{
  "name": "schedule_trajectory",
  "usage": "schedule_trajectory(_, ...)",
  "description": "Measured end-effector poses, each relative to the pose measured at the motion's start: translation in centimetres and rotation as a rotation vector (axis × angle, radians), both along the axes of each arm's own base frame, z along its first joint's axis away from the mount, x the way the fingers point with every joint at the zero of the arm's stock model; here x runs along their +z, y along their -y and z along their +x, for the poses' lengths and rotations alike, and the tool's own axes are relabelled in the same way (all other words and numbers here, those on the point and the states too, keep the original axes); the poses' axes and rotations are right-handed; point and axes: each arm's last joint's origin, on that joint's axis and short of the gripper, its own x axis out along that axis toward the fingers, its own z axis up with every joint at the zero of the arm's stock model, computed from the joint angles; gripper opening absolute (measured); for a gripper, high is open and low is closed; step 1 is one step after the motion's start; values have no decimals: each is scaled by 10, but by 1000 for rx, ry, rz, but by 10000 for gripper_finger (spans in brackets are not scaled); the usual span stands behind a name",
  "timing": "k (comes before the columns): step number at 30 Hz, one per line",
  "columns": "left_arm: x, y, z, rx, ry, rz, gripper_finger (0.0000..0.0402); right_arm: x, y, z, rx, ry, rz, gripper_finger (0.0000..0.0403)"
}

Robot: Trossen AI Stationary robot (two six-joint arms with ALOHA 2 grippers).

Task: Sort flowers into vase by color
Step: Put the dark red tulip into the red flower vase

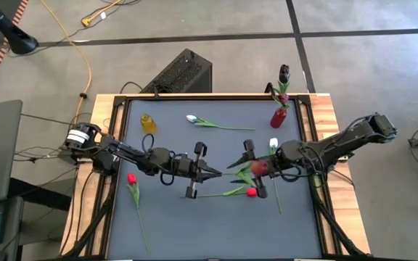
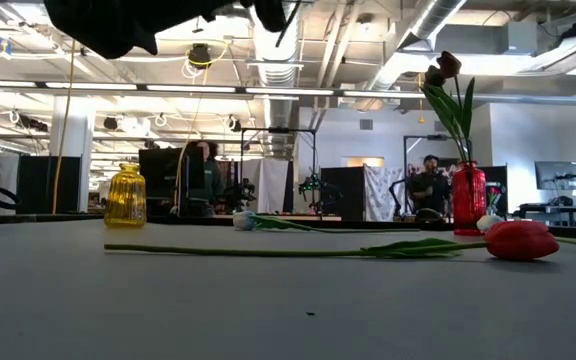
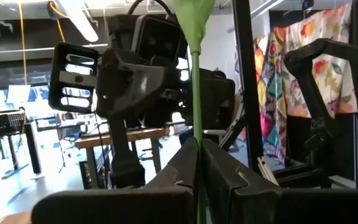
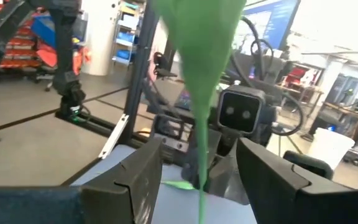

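From above, the table (image 1: 216,217) is a flat matte grey mat in a pale wooden frame. The left gripper (image 1: 216,172) reaches in at mid-table, its dark fingers pinched together on the thin green stem of a held tulip (image 1: 258,167) with a rounded red head, which spans the gap towards the right gripper (image 1: 251,168); that gripper's fingers stand apart around the flower's head end. On the mat lie a red tulip (image 1: 251,192) just below the grippers, another red tulip (image 1: 131,179) at the left side, a white tulip (image 1: 192,119) near the far edge and a second white tulip (image 1: 273,143) by the right arm. A small yellow vase (image 1: 148,123) stands far left; a red vase (image 1: 279,116) far right holds a dark tulip (image 1: 284,72).

At table height, the red tulip (image 2: 521,240) lies flat, its glossy bud smooth and egg-shaped, the stem wire-thin with a pointed leaf. The yellow vase (image 2: 125,196) is ribbed, translucent glass; the red vase (image 2: 469,198) is also ribbed glass and carries maroon buds with long blade leaves.

The left wrist view shows angular black fingers (image 3: 229,180) clamped on the slender stem (image 3: 196,112).

The right wrist view shows two blocky fingers (image 4: 135,180) apart, with a broad green leaf (image 4: 197,62) tapering between them.
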Motion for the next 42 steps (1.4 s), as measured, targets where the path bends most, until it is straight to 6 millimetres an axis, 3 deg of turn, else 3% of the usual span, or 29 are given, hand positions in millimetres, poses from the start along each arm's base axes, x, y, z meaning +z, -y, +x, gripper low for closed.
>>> schedule_trajectory(23, -1, -8, 2, 14, -16, 0, 0, 1, 10, 2, -39, 11, 4, 225)
schedule_trajectory(42, 0, -9, 2, 72, -13, -65, 1, 1, 10, 2, -42, 13, 7, 43)
